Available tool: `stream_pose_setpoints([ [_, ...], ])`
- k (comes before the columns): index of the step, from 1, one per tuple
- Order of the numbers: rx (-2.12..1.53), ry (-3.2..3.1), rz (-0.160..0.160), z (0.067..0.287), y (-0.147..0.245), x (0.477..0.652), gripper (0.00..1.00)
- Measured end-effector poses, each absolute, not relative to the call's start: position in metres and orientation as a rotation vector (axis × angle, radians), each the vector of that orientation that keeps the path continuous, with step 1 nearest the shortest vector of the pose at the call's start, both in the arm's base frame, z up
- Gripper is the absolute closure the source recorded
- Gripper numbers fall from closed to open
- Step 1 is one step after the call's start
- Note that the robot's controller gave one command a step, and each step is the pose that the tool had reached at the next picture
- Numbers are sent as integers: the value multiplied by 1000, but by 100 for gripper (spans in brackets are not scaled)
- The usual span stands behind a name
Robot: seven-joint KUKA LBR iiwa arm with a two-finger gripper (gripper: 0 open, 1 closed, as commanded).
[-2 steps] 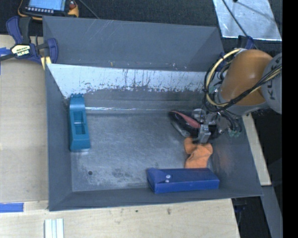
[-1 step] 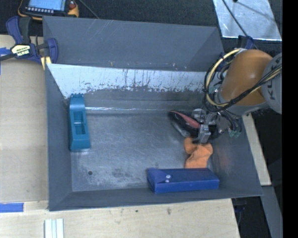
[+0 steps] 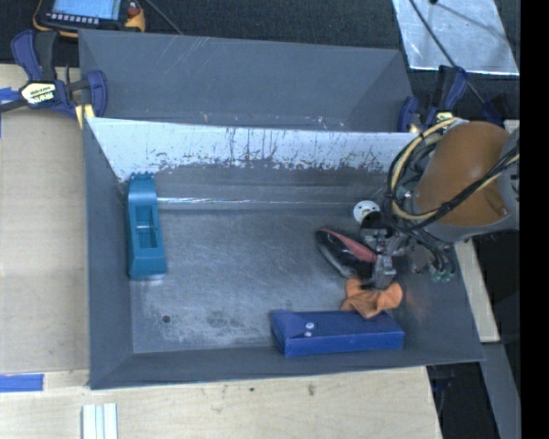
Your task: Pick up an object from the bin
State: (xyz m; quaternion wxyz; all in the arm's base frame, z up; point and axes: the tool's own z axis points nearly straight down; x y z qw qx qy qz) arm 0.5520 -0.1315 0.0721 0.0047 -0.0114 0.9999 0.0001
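My gripper (image 3: 385, 262) is low in the bin's right part, under the arm's orange cover. It stands at the right end of a black oval thing with a red stripe (image 3: 341, 248) that lies on the bin floor. Just below the gripper lies a crumpled orange thing (image 3: 375, 299), touching or nearly touching it. A flat blue rectangular block (image 3: 339, 334) rests along the bin's front wall, right under the orange thing. Whether anything is held I cannot tell.
A blue tape dispenser (image 3: 145, 226) stands at the far left of the bin floor, well away from the gripper. The arm with its cables comes in over the bin's right wall.
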Motion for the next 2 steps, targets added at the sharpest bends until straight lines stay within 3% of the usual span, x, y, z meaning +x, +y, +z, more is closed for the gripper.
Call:
stream_pose_setpoints([
  [1, -28, 3141, 2, 71, -141, 539, 100],
  [2, 15, 3138, -1, 209, -113, 562, 100],
])
